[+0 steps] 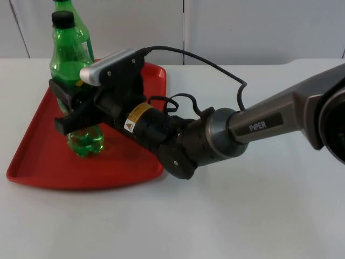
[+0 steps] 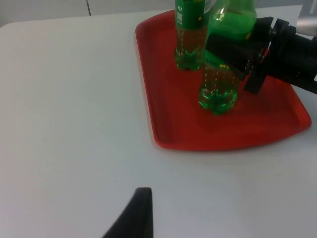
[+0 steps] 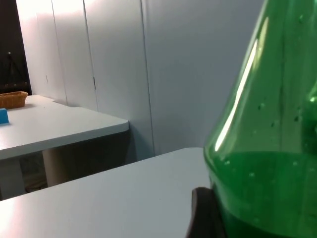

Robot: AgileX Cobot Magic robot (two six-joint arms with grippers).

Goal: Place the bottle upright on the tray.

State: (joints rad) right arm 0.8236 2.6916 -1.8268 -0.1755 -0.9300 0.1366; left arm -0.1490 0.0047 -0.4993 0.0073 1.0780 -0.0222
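1. The white bench (image 1: pixel 259 216) is seen running back to the grey partition wall (image 1: pixel 242 27).
2. The right arm (image 1: pixel 269 127) is stretched across the bench from the right, its black wrist reaching over the tray.
3. A red tray (image 1: pixel 38 156) is laid on the left part of the bench; its raised rim is also seen from the left wrist view (image 2: pixel 148 89).
4. A green bottle (image 1: pixel 67 51) with a black cap is held upright over the tray (whether its base touches the tray floor cannot be told), its lower part showing green below the claw (image 2: pixel 218 96). From the right wrist view its green shoulder (image 3: pixel 267 163) is seen very close.
5. A second green bottle (image 1: pixel 66 5) is stood on the tray just behind the first, seen with a label from the left wrist view (image 2: pixel 188 34).
6. The right claw (image 1: pixel 73 105) is pinched around the middle of the front bottle, one finger on each side.
7. The left claw is kept waiting well apart from the tray; one black fingertip (image 2: pixel 136 215) is seen over bare bench, and its opening cannot be told.
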